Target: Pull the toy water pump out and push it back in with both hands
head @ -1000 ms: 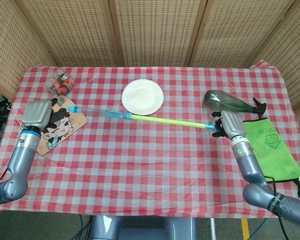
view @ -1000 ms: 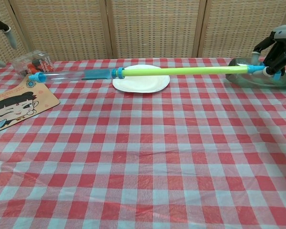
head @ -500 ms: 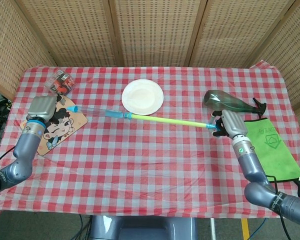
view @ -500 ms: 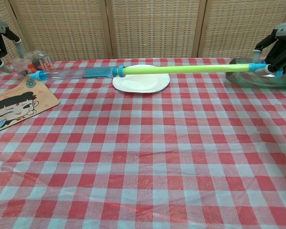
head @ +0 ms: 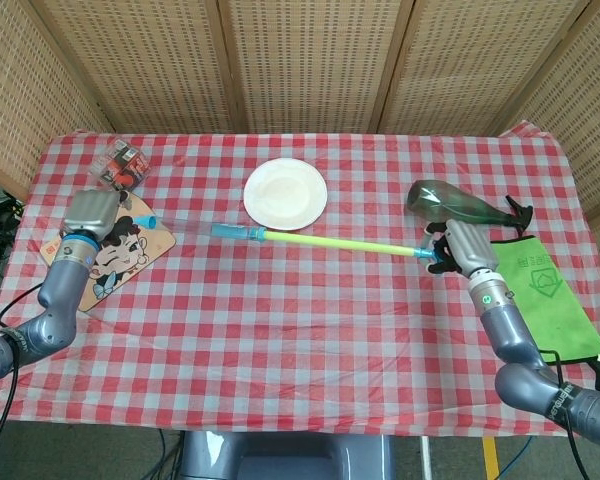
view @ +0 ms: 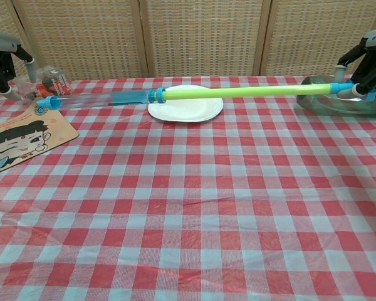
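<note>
One toy water pump (head: 280,236) lengthwise across table, handle toward right robot hand (head: 450,250).

No readable text anywhere. Green cloth (head: 537,291) at right table edge carries pale hexagon-style logo, no letters legible. Small clear packet (view: 48,80) near back left corner shows red and black print (too small to make out). Cartoon-face board (view: 17,138) bears drawing only, no words visible.
</note>
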{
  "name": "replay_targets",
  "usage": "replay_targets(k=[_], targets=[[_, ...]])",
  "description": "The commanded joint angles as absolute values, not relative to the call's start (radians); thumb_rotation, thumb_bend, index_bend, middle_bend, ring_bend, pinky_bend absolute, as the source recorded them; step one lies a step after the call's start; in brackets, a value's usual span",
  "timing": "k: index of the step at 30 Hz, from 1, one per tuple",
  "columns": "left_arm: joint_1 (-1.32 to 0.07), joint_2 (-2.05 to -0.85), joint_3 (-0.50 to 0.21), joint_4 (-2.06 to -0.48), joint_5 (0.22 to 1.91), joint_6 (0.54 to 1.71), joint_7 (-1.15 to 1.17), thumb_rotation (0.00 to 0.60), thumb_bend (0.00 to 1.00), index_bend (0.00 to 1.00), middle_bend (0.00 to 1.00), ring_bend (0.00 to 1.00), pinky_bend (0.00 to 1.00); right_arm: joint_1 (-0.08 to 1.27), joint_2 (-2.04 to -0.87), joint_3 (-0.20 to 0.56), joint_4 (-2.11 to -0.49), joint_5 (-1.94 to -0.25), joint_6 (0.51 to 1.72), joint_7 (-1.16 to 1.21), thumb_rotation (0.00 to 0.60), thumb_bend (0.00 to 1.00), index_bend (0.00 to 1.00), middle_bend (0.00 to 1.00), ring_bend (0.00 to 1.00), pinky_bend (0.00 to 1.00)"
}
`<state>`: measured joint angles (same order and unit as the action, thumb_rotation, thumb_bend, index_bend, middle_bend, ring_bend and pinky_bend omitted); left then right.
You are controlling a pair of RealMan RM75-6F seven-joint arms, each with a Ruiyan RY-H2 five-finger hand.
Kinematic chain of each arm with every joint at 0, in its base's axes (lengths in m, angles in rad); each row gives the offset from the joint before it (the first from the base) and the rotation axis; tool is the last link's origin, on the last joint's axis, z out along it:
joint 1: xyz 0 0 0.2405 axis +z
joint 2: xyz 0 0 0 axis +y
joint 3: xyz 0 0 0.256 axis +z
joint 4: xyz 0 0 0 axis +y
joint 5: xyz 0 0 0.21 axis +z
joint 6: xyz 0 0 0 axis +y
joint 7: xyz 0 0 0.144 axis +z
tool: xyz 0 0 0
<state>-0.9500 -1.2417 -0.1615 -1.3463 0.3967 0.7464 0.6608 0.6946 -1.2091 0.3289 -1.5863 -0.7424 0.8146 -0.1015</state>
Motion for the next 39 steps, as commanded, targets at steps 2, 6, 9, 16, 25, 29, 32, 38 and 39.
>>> replay_targets(k=[2, 6, 9, 16, 25, 29, 32, 38, 39], targets=[[-0.963, -1.257, -0.151, -1.325, 0.406, 0.742, 0.65, 0.6, 0.25, 0.34, 0.83, 0.74, 0.61, 0.699, -1.196, 0.325, -1.594, -0.74, 0.798, -0.086, 0.6, 0.51, 0.83, 1.0, 0.99, 0.65], [-0.975, -1.27, -0.143, -1.309, 0.415, 0.732, 0.641, 0.6, 0.25, 0.34, 0.81, 0.73, 0.59, 0.702, -1.184, 0.32, -1.599, -0.744, 0.79, -0.076, 0.6, 0.51, 0.83, 1.0, 1.0, 0.65], [-0.982, -1.278, -0.139, -1.303, 0.424, 0.719, 0.636, 0.6, 0.25, 0.34, 0.81, 0.73, 0.59, 0.702, -1.178, 0.32, -1.601, -0.747, 0.788, -0.068, 0.6, 0.51, 0.83, 1.0, 0.99, 0.65], [-0.999, -1.301, -0.124, -1.282, 0.461, 0.7, 0.615, 0.6, 0.25, 0.35, 0.81, 0.73, 0.58, 0.704, -1.17, 0.313, -1.6, -0.752, 0.777, -0.042, 0.6, 0.51, 0.83, 1.0, 0.99, 0.65], [-1.017, -1.335, -0.105, -1.252, 0.455, 0.698, 0.6, 0.6, 0.25, 0.37, 0.81, 0.73, 0.58, 0.711, -1.16, 0.308, -1.616, -0.765, 0.786, -0.028, 0.6, 0.51, 0.83, 1.0, 0.99, 0.65], [-1.02, -1.341, -0.098, -1.252, 0.461, 0.707, 0.596, 0.6, 0.25, 0.43, 0.81, 0.73, 0.58, 0.713, -1.157, 0.304, -1.624, -0.766, 0.789, -0.025, 0.6, 0.51, 0.83, 1.0, 1.0, 0.65], [-1.021, -1.344, -0.096, -1.258, 0.463, 0.716, 0.592, 0.6, 0.27, 0.51, 0.81, 0.73, 0.58, 0.715, -1.156, 0.301, -1.632, -0.768, 0.794, -0.025, 0.6, 0.51, 0.83, 1.0, 0.99, 0.65], [-1.018, -1.331, -0.097, -1.291, 0.477, 0.732, 0.576, 0.6, 0.33, 0.62, 0.81, 0.73, 0.58, 0.722, -1.155, 0.293, -1.644, -0.764, 0.803, -0.033, 0.6, 0.51, 0.83, 1.0, 1.0, 0.65], [-1.018, -1.328, -0.097, -1.297, 0.478, 0.733, 0.573, 0.6, 0.33, 0.62, 0.81, 0.73, 0.58, 0.723, -1.156, 0.292, -1.645, -0.763, 0.803, -0.034, 0.6, 0.51, 0.83, 1.0, 0.99, 0.65]])
